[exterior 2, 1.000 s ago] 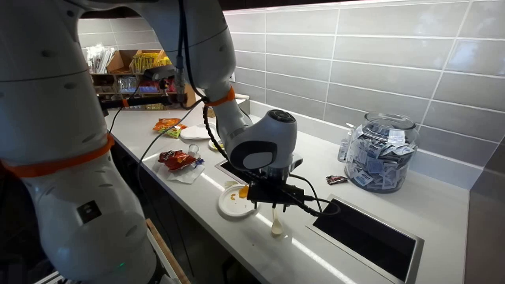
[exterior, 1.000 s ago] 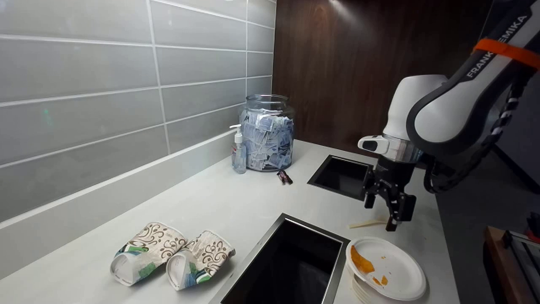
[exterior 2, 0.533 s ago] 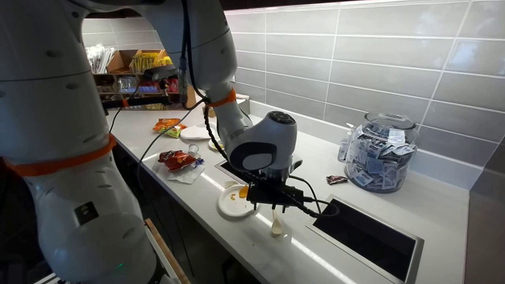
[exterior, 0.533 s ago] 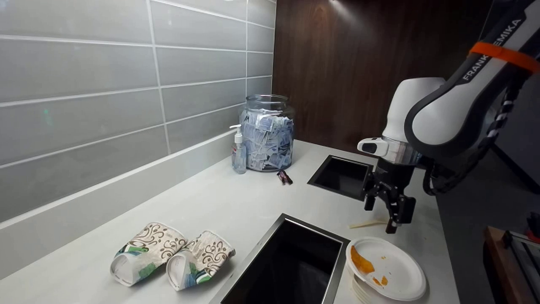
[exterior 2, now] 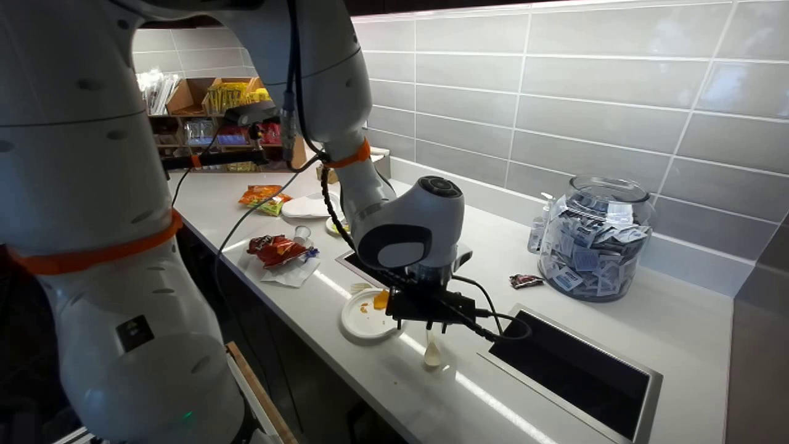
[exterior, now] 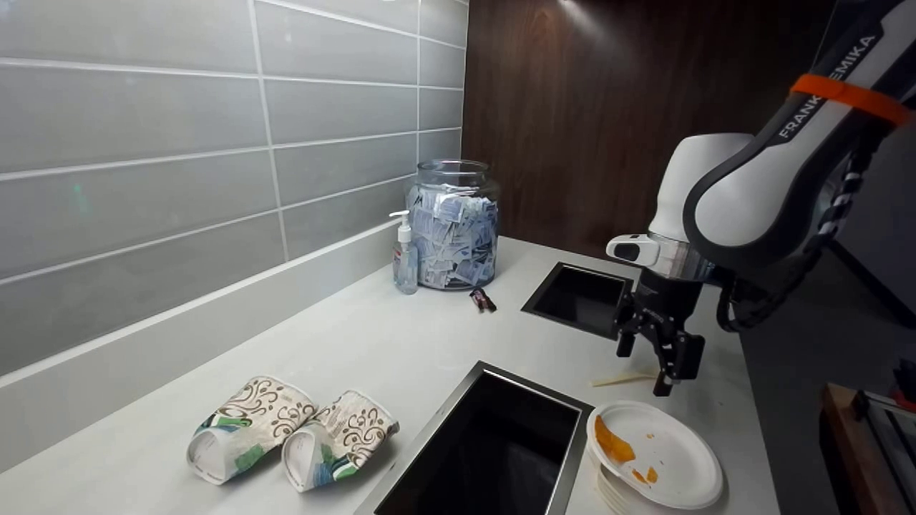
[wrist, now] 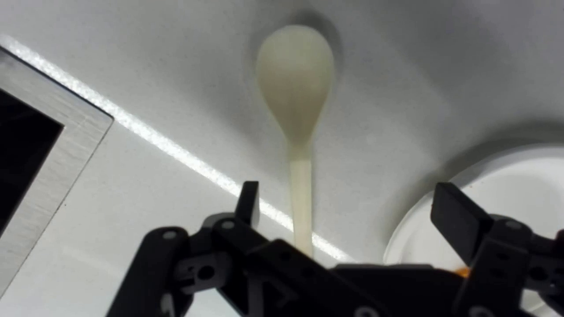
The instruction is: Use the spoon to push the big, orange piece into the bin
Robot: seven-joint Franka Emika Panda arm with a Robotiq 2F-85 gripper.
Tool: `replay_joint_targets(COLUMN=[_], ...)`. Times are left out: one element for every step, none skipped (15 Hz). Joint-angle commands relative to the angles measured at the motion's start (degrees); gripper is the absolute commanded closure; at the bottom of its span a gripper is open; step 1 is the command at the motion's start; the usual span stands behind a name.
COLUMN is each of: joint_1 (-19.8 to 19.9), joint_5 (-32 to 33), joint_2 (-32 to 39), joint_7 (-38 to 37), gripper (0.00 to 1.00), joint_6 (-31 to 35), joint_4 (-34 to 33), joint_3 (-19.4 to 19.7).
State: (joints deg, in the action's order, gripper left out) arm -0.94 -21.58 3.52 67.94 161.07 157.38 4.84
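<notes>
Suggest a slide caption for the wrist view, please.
The open tool hovers over a spoon on the counter, part of a plate showing at right.

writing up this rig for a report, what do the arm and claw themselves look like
The arm is white and rounded with dark trim, orange straps and white lettering reading FRANK and EMIKA. Dark cables run along it, one with pale stripes. The claw is black, with two angular, jointed fingers.
</notes>
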Motion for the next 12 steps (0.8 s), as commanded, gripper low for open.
replay_joint_targets(joint_1=[0.2,0.3,0.3,0.4,0.4,0.4,0.4,0.5,0.5,0.5,0.5,0.4], joint_5=[-1.4,-1.4,-1.5,-1.2,-1.1,-1.1,-1.1,-1.2,-1.3,-1.4,-1.3,-1.2], joint_2=[2.4,2.9,3.2,3.4,3.5,3.6,3.8,4.0,4.1,4.0,4.0,3.6], joint_7=[2.3,2.5,2.8,2.8,2.8,3.0,3.1,3.3,3.4,3.6,3.6,3.3], gripper=[0.00,0.00,0.00,0.04,0.15,0.29,0.29,0.37,0.45,0.53,0.61,0.68], joint_6=[3.0,3.6,4.2,4.7,5.1,5.4,5.7,5.7,5.7,5.6,5.6,5.1], joint_4=[-0.4,-0.6,-0.7,-0.8,-0.8,-1.0,-1.1,-1.2,-1.3,-1.4,-1.5,-1.4], joint_3=[-0.3,-0.3,-0.3,-0.3,-0.3,-0.3,-0.4,-0.4,-0.5,-0.5,-0.5,-0.4])
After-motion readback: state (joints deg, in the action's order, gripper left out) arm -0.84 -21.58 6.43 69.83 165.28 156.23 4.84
